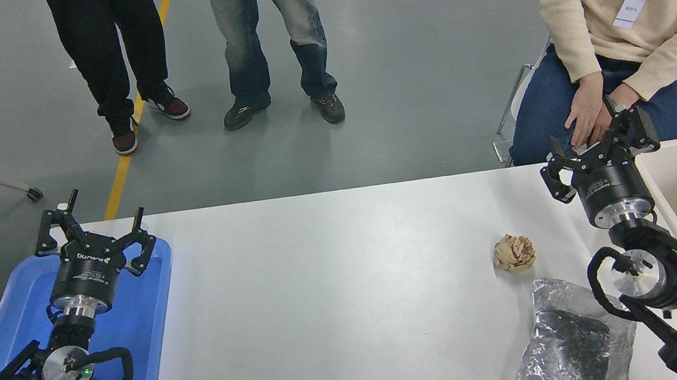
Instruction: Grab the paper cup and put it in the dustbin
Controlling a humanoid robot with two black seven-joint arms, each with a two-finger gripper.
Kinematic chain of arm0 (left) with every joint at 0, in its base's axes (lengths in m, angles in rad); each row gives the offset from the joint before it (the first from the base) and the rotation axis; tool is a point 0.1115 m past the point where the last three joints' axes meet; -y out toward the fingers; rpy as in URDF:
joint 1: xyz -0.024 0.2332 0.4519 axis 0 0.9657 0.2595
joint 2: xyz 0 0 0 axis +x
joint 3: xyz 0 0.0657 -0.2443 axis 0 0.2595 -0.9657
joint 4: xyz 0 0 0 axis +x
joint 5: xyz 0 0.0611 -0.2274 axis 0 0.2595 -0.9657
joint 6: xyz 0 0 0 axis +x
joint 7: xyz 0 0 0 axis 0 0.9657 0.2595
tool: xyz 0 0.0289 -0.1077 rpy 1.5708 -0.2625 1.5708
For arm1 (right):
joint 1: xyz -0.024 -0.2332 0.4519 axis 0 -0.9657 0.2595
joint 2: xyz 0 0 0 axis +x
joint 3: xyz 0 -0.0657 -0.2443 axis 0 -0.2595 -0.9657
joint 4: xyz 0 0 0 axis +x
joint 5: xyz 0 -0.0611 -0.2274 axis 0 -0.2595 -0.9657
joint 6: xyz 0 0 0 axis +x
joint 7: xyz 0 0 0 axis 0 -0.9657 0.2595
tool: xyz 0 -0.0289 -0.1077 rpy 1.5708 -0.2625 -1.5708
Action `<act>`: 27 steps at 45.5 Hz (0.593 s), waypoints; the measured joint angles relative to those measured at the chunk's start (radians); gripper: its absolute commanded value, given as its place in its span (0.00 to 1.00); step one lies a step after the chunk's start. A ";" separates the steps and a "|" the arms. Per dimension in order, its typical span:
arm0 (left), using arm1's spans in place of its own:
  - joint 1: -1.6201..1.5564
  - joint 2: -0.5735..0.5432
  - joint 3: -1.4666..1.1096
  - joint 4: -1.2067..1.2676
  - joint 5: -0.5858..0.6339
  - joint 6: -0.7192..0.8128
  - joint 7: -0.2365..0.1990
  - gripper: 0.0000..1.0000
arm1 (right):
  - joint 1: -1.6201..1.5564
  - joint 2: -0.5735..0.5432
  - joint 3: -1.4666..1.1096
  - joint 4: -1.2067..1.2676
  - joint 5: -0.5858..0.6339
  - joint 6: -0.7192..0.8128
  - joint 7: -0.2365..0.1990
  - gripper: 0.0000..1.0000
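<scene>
The right arm reaches forward with its gripper (596,142) spread wide and holding nothing, just left of the dustbin (658,193), while the left gripper (91,226) hangs open over the blue tray (136,331).

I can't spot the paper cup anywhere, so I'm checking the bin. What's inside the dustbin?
The dustbin shows only bare beige wall and floor, no cup in sight. The right arm and the frame's edge hide part of its inside, so a cup could lie there unseen.
</scene>
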 measured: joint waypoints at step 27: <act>0.001 -0.001 0.000 0.000 0.001 -0.001 0.003 1.00 | 0.002 -0.001 -0.001 -0.003 0.000 0.014 0.001 1.00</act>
